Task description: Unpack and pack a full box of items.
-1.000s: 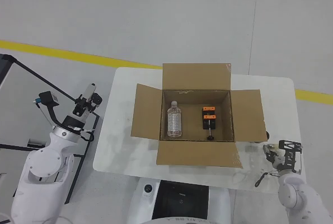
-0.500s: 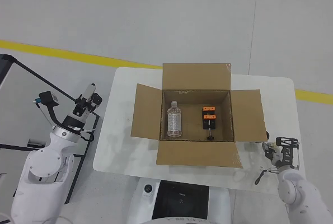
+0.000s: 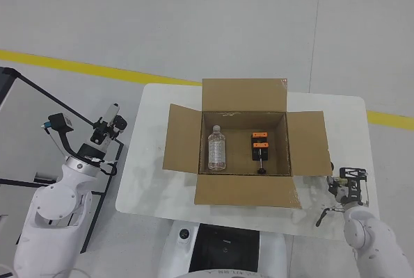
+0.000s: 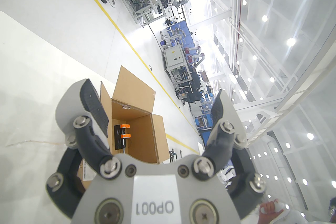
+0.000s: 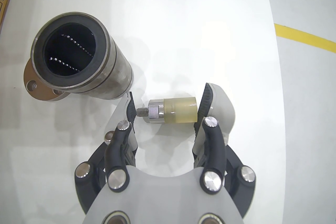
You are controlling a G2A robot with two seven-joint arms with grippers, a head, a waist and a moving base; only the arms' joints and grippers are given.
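An open cardboard box (image 3: 245, 190) stands in the middle of the white table (image 3: 151, 132). Inside lie a clear plastic bottle (image 3: 217, 147) and a black clamp with orange parts (image 3: 261, 148). At the table's near right corner my right gripper (image 5: 166, 110) is closing end to end on a small yellowish rubber bumper with a threaded metal stud (image 5: 173, 111). A steel linear bearing with a flange (image 5: 78, 57) stands upright right beside it. My left gripper (image 4: 155, 101) is open and empty, held off the table's left side, with the box (image 4: 131, 96) farther off.
The box's four flaps are folded outward; the right flap (image 3: 309, 142) lies close to the right gripper (image 3: 346, 184). Bare table shows left of the box and along the far right edge. A black frame (image 3: 26, 83) stands on the floor to the left.
The right gripper has shifted a little toward the box and the bearing. The left arm, the box and its contents have not moved.
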